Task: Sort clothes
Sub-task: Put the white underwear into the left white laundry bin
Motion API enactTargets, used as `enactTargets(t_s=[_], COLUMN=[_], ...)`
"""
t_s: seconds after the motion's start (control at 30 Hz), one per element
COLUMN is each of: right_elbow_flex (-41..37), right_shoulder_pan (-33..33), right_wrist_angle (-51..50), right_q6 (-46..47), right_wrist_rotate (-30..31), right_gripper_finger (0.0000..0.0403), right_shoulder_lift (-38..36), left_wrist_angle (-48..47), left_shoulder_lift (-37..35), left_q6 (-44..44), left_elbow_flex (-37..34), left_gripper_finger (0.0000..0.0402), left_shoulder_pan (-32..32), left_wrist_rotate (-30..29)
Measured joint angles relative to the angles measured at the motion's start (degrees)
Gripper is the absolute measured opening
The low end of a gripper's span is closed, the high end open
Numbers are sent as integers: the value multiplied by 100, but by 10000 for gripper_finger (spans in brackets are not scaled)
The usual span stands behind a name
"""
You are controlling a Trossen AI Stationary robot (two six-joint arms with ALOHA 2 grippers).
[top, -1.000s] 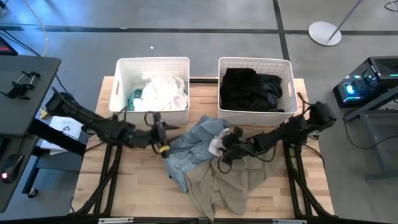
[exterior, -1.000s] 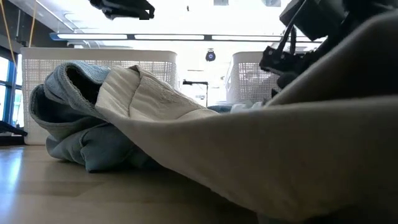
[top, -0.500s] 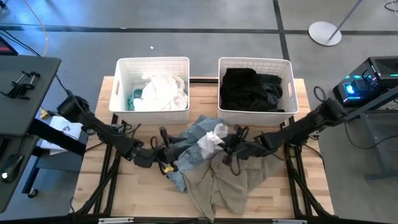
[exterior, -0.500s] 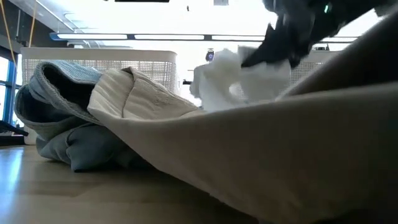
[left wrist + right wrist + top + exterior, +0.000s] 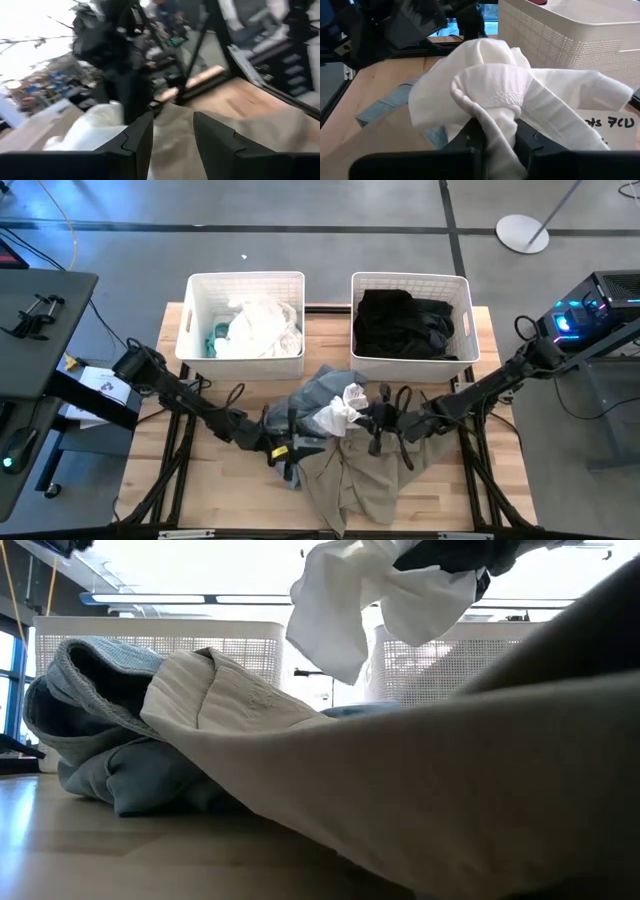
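Observation:
A white garment [image 5: 338, 413] hangs from my right gripper [image 5: 362, 416], which is shut on it above the heap in the table's middle. In the low view the white garment [image 5: 372, 598] hangs clear over the beige garment [image 5: 420, 780]. The heap is a light blue denim garment [image 5: 322, 390] lying on the table with the beige garment [image 5: 360, 480] spread toward the near edge. My left gripper [image 5: 298, 445] is open at the heap's left edge, and in its wrist view its fingers [image 5: 137, 142] stand apart with beige cloth beyond them. My right gripper pinches a bunched fold of the white garment [image 5: 496, 125] between its two fingers [image 5: 474, 142], several layers gathered together. The fingers come nearly level from the table's right side. The garment is lifted clear and droops slack beyond and below the fingers.
At the far left a white basket [image 5: 190, 320] holds a white garment [image 5: 262, 325] and a teal one [image 5: 220, 338]. At the far right a second white basket [image 5: 352, 320] holds black clothes [image 5: 405, 320]. Bare wood shows at the table's near left.
My right gripper has shut on the white garment and risen, pulling it off the heap until it hangs clear. My left gripper has moved toward the near edge and the right, sinking and turning level at the heap's left edge.

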Motion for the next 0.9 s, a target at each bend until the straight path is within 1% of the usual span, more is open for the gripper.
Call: enactTargets(t_s=[0.07,0.13,0.27,0.4,0.57,0.67,0.77,0.9], right_elbow_flex=[0,0,0,0,0,1,0,0], right_shoulder_pan=[2,2,2,2,2,2,2,2], right_wrist_angle=[-23,-26,-75,-83,-122,-139,-166,-168], right_q6=[0,26,77,63,107,124,135,155], right_wrist_rotate=[-4,-30,-62,-62,-61,-63,-61,-63], right_gripper_finger=[35,34,32,31,31,31,31,31], right_shoulder_lift=[6,6,6,6,6,6,6,6], left_wrist_angle=[330,369,328,274,245,88,-268,-699], left_shoulder_lift=[100,129,202,195,198,198,198,198], left_q6=[7,125,568,598,407,283,431,730], left_elbow_flex=[24,84,198,364,572,672,769,793], left_gripper_finger=[131,133,155,199,264,291,302,302], left_shoulder_pan=[97,193,313,415,539,628,702,758], left_wrist_rotate=[-220,-324,-154,180,189,186,176,168])
